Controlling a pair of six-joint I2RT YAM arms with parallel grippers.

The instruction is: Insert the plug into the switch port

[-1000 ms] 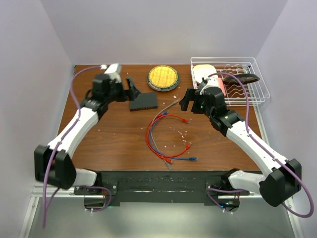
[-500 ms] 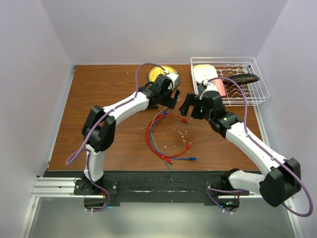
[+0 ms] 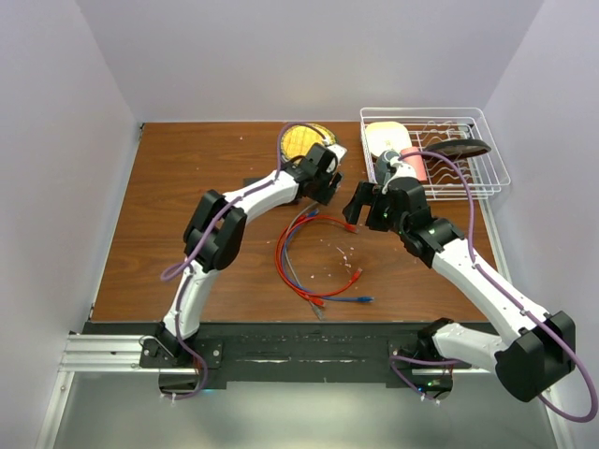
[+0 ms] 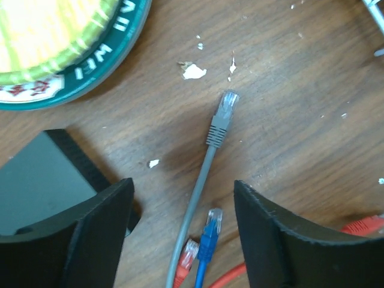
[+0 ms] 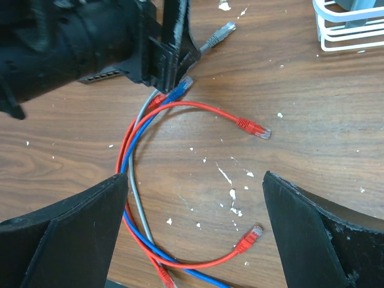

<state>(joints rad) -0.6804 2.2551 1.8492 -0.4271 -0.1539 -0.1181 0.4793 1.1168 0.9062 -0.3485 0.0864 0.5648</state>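
Since the left gripper (image 4: 183, 193) hangs with its fingers spread and the grey cable (image 4: 201, 180) running between them, the step in hand looks to be picking up the grey plug (image 4: 227, 103). It lies on the table (image 4: 312, 120) just ahead of the fingertips. To do it well, the gripper should ease forward until the fingers straddle the sleeve behind the clear tip. It should then come straight down and close across the sides, leaving the tip free to enter a socket. It should keep off the blue plug (image 4: 210, 221) and the red plug (image 4: 189, 252) lying against the cable nearer the wrist, or they may be pinched too. The switch (image 4: 33, 180) sits close by, beside the left finger and near the yellow dish (image 4: 48, 36). From above it is almost wholly hidden under the left arm, and its socket edge cannot be made out. The right gripper (image 5: 195, 180) hovers wide open and empty over the cable loops.

A second ago the left gripper was at the switch, which lay in plain sight. Half a second ago the arm was swinging across, and now it is over the cable ends. The right gripper has shifted only slightly, and the cables have not moved.
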